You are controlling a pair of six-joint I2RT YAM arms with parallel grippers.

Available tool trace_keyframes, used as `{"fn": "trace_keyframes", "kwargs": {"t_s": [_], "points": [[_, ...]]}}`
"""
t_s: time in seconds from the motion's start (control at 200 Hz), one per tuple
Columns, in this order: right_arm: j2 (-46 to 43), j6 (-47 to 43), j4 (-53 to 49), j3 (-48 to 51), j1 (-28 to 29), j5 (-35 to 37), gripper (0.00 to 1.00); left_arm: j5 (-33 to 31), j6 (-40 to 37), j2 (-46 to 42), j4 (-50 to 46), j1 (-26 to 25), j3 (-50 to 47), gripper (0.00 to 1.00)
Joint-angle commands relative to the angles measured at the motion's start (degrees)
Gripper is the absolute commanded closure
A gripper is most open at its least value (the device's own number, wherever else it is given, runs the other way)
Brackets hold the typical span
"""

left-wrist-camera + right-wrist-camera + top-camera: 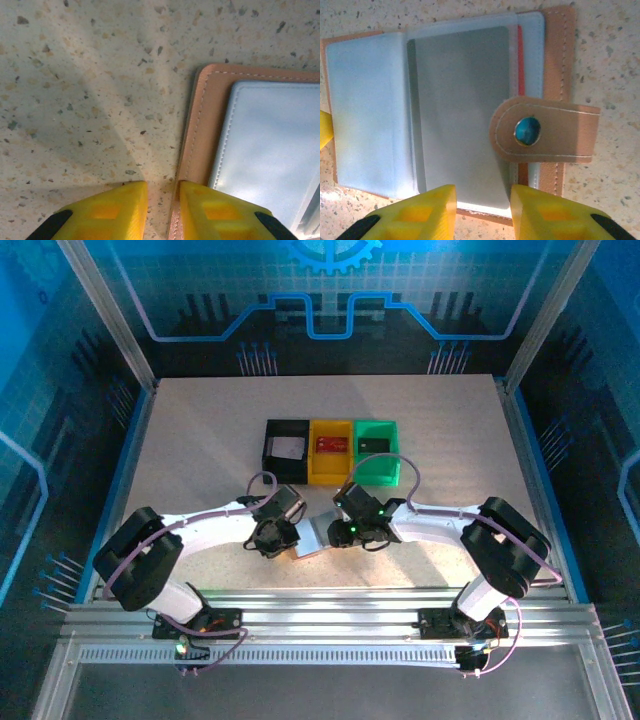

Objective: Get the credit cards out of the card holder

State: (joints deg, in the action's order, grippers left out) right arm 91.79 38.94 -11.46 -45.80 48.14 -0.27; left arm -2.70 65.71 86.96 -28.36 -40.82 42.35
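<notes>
The card holder (313, 536) lies open and flat on the table between my two grippers. In the right wrist view its pale grey pockets face up, and a whitish-grey credit card (462, 115) sits in one pocket. A red card's edge (520, 60) peeks out behind it, and the snap tab (545, 131) folds over the pocket. My right gripper (483, 192) is open, its yellow fingers straddling the near edge of that card pocket. My left gripper (163, 187) has its jaws a little apart at the holder's pinkish-tan border (200, 130), with one fingertip (200, 200) resting on that border.
Three bins stand in a row behind the holder: black (272, 452) with a whitish card, yellow (331, 472) with a red card, green (385, 468) with a black card. Both arms converge mid-table. Metal rails run along the near edge.
</notes>
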Motion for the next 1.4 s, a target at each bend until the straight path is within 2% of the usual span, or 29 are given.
{"fn": "trace_keyframes", "kwargs": {"t_s": [0.0, 0.165, 0.395, 0.98, 1.09, 1.396], "points": [[0.15, -0.88, -0.46, 0.87, -0.66, 2.89, 0.65, 2.84, 0.33, 4.98, 5.64, -1.46, -1.96, 0.76], [-0.27, -1.93, -1.71, 0.54, -0.05, 5.09, 0.64, 2.85, 0.30, 5.24, 5.66, -1.48, -1.66, 0.76], [0.75, -1.62, -0.61, 0.60, 0.08, 3.33, 0.65, 3.01, 0.46, 5.42, 5.85, -1.65, -1.57, 0.76], [1.31, -1.60, 0.42, 0.10, 1.31, 1.38, 0.72, 3.11, 0.46, 5.65, 6.21, -1.91, -1.56, 0.76], [0.77, -1.74, 0.59, -0.24, 1.54, 1.09, 0.77, 3.06, 0.36, 5.68, 6.21, -1.96, -1.54, 0.76], [1.18, -2.02, 0.13, -1.48, 2.32, 0.76, 0.77, 3.31, 0.32, 5.43, 6.37, -1.99, -1.67, 0.76]]}}
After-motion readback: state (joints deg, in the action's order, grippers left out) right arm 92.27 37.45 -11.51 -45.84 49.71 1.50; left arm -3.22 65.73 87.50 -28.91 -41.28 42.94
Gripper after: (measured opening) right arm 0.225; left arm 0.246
